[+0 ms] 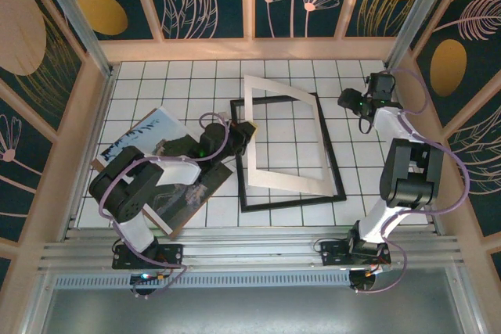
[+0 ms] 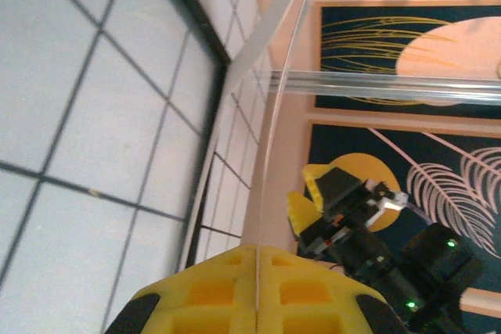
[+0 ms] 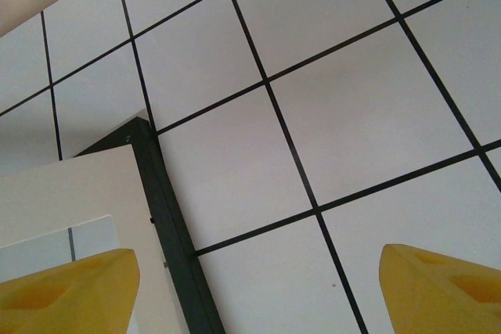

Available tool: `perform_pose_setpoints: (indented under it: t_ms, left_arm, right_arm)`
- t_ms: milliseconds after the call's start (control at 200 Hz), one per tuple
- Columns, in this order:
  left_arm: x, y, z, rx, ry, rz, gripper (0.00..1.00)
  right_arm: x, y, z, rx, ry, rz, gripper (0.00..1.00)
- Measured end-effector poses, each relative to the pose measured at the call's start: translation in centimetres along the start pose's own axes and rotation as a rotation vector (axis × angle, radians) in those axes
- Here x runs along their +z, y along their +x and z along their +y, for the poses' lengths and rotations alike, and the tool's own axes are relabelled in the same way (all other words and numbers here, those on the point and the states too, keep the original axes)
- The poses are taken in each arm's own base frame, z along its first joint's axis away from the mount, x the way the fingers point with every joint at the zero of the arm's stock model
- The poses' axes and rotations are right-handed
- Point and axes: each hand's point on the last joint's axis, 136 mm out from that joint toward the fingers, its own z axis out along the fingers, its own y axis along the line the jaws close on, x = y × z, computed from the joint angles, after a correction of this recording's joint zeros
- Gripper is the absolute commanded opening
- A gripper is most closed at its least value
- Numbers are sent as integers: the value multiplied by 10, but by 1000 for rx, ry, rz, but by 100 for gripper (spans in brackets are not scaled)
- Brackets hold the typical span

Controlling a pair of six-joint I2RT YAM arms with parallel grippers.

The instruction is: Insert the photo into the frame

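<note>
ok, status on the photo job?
Left gripper shut on mat edge. Right gripper open, beside frame's far right corner. Photo lies at left, not in frame. Mat across frame, in the way.

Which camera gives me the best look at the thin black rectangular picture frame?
The top external view: the thin black rectangular picture frame lies nearly whole there, with a cream-white mat border across it. The right wrist shows one corner; the left wrist, a blurred edge.
</note>
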Motion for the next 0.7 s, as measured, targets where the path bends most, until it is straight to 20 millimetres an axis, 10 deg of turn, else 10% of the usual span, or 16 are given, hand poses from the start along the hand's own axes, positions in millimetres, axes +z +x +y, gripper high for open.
perform_pose_setpoints:
  t_ms: [701]
  left_arm:
    - [-16,-9,37,-13,-128,-99,6]
  right_arm:
    - [8,11,11,-21,-13,29,81]
